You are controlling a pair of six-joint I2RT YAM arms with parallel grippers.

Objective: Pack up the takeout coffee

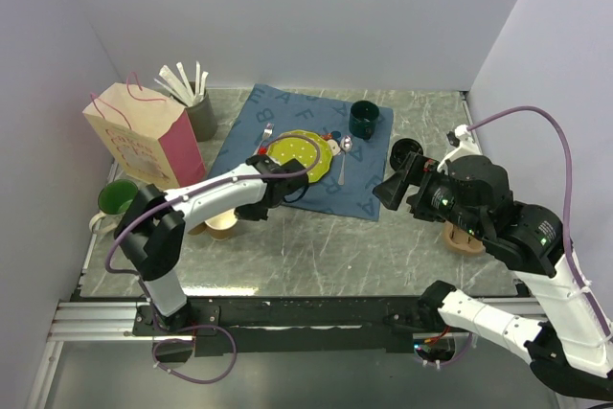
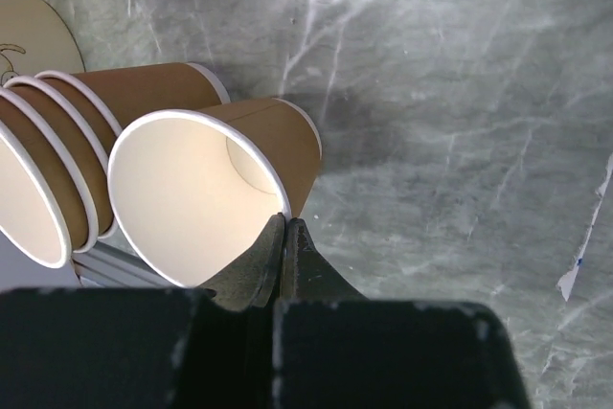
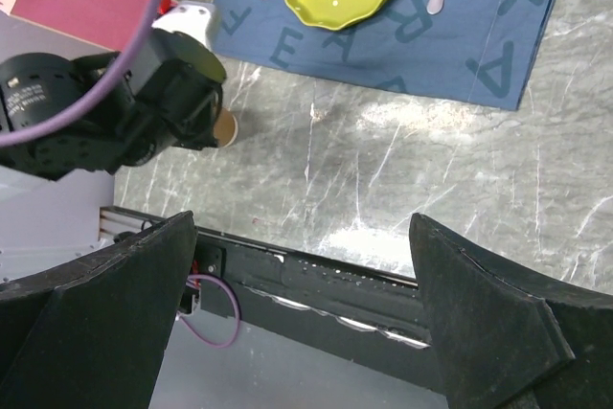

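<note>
Yellow plate (image 1: 300,151), dark mug (image 1: 364,120) on blue cloth (image 1: 297,107).

Large capital letters in a darker blue are scattered over the blue cloth (image 1: 369,184), turned at different angles. A, F, R and E can be read in the top and right wrist views. The bag (image 1: 144,141) carries pink print too small to read.

Found takeout coffee (image 1: 406,150) right of blue mat (image 1: 287,155), lower part hidden behind right gripper (image 1: 396,185). Noted stacked cups (image 1: 222,227) near mat's front-left corner, mostly covered by left arm (image 1: 211,193). Recorded same stack cut off at left wrist view's edge.
</note>
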